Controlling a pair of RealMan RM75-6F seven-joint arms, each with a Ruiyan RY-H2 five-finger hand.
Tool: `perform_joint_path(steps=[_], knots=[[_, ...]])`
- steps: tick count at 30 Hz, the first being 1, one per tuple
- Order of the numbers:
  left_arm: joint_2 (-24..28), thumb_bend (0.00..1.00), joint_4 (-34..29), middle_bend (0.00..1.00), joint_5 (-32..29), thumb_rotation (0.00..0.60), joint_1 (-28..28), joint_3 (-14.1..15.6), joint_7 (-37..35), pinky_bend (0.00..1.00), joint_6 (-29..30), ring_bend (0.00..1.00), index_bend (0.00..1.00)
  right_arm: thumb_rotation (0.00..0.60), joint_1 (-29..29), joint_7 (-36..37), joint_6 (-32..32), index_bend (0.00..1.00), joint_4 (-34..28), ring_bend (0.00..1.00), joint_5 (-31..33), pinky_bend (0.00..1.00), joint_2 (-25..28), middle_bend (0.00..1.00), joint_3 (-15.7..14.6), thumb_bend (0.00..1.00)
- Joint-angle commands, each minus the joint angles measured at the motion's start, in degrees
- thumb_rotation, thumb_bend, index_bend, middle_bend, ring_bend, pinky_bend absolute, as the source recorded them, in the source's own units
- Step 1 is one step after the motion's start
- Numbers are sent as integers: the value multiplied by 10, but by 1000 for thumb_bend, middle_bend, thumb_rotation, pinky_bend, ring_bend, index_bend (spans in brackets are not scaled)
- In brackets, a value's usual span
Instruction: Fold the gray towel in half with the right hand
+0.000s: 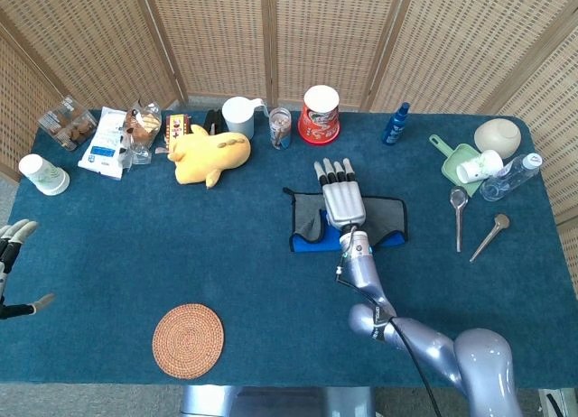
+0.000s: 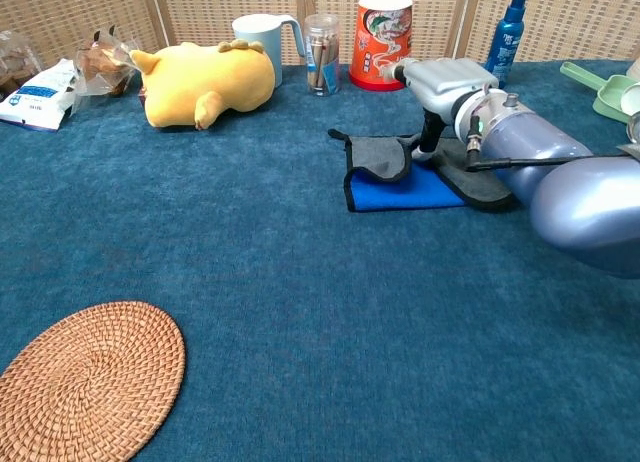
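Head view: green dish w/ white cup inside.

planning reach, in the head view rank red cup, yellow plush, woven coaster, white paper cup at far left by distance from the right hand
1. Red cup, just beyond the right hand.
2. Yellow plush, back left.
3. Woven coaster, front left.
4. White paper cup, far left edge.
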Motion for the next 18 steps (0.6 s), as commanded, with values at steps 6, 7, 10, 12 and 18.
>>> perform_joint_path(steps=[6,7,10,12,18], knots=[[1,114,-1,0,3,600,1,1,-3,0,2,0,0,600,-11,12,14,0,-38,0,0,86,21,0,-5,0],[1,115,-1,0,4,600,1,1,-4,0,2,0,0,600,-12,13,18,0,-46,0,-2,86,25,0,-6,0],[1,113,-1,0,6,600,1,1,-5,0,3,0,0,600,-15,16,27,0,-72,0,-8,86,35,0,-10,0],[2,114,0,0,7,600,1,1,-6,0,3,0,0,600,-18,16,35,0,-93,0,-13,86,43,0,-12,0],[3,113,0,0,11,600,1,2,-10,0,3,0,0,600,-45,21,67,0,-183,0,-42,93,81,0,-40,0]])
